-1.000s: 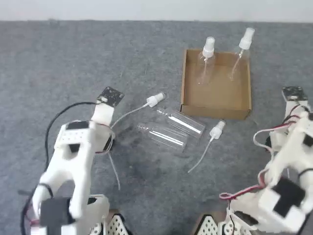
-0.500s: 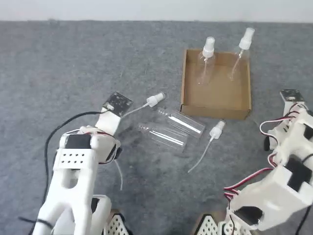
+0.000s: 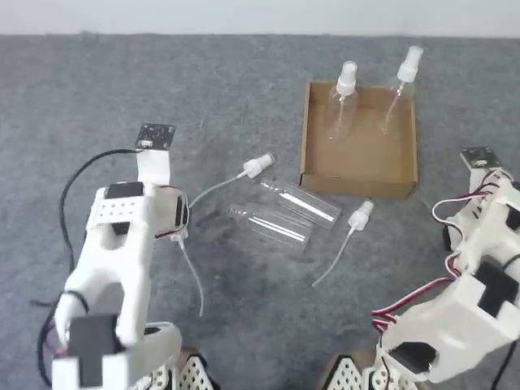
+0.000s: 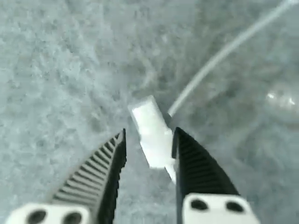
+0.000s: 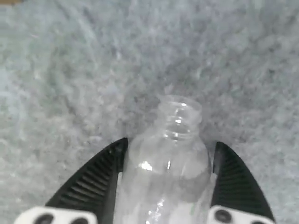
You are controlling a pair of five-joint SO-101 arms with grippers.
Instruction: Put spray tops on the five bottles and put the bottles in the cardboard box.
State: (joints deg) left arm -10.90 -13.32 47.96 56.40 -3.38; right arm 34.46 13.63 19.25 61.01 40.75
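Observation:
My left gripper [image 4: 149, 132] is closing on a white spray top [image 4: 147, 116], whose thin tube [image 3: 193, 280] trails down toward the table's front in the high view. My right gripper [image 5: 170, 143] is open around a clear bottle [image 5: 175, 158] with an open, uncapped neck, just above the carpet. Two clear bottles [image 3: 302, 203] [image 3: 270, 226] without tops lie side by side on the carpet in front of the cardboard box [image 3: 357, 188]. Loose spray tops [image 3: 258, 166] [image 3: 361, 216] with tubes lie beside them. Inside the box are two bottles [image 3: 341, 106] [image 3: 396, 97] with tops on.
Grey carpet covers the table. The left arm [image 3: 122, 244] rises at the front left and the right arm [image 3: 479, 268] at the right edge, just right of the box. A black cable [image 3: 69, 195] loops off the left arm.
The left arm's wrist swung right, then back left and farther from the lying bottles, the tube staying nearly still. The right arm lowered and shifted a little.

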